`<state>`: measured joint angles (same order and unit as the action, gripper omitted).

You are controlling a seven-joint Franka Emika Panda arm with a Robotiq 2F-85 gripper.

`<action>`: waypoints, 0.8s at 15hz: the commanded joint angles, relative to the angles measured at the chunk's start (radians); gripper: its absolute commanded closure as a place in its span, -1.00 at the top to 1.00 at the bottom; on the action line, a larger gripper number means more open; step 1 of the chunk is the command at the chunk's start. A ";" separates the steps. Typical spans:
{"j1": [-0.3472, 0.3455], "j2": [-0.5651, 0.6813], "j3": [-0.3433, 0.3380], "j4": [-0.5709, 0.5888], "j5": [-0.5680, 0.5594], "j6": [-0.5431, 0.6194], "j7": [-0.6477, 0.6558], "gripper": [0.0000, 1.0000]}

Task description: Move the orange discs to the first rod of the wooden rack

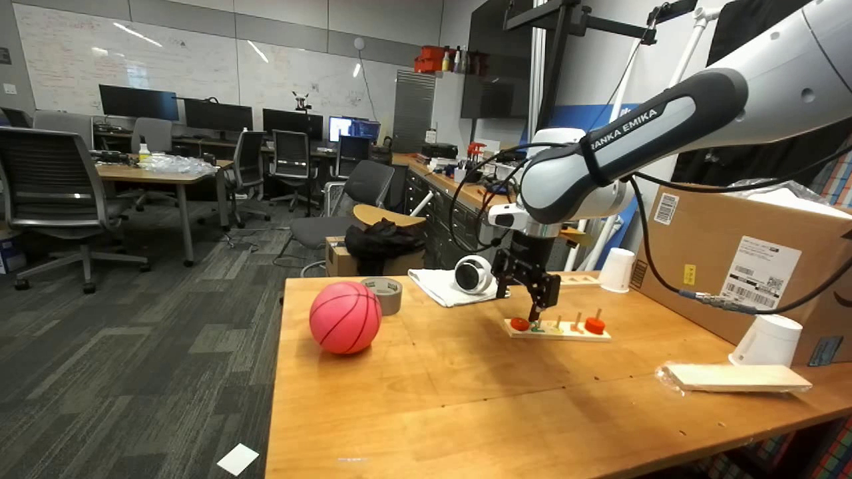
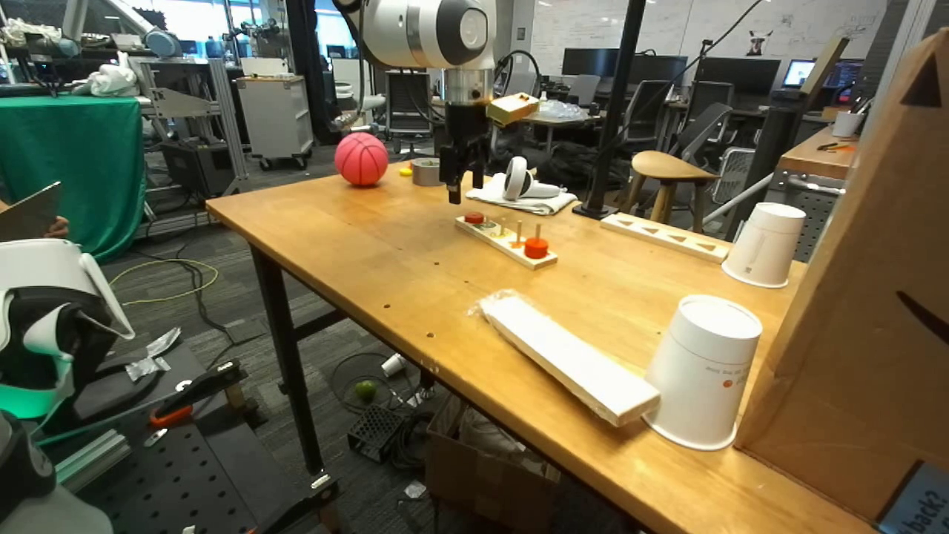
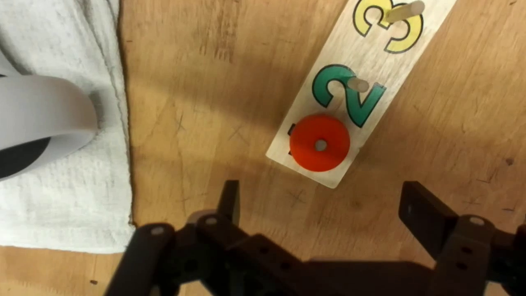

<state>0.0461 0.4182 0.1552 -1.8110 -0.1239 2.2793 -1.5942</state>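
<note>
Gripper (image 3: 320, 191) is hanging spread, empty, near the wooden rack (image 1: 564, 333), one orange disc (image 3: 310, 144) is sitting on the likely first rod (image 3: 320, 145), and the opposite end's apparent orange stack (image 1: 594, 326) is probably calling for a centred, straight lift.

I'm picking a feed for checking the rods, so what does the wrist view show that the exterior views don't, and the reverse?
Only in the wrist view: the green 2 and yellow 3 clearly readable, and black-edged print beside the orange disc on the end rod.

Only outside, in both exterior views: the pink ball, tape roll, white cups, and an orange piece on the far-end rod, perhaps a stack.

Shared by all: the wooden rack, that orange disc, the open gripper, and the white cloth with a white device on it.
</note>
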 commanded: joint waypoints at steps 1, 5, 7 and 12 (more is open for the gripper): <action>-0.008 0.024 0.008 0.042 0.018 -0.039 -0.021 1.00; -0.007 0.036 0.004 0.053 0.009 -0.061 -0.020 1.00; -0.008 0.042 0.002 0.061 0.007 -0.070 -0.019 1.00; -0.007 0.058 -0.009 0.077 -0.012 -0.084 -0.016 1.00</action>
<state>0.0418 0.4511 0.1510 -1.7834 -0.1245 2.2251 -1.5942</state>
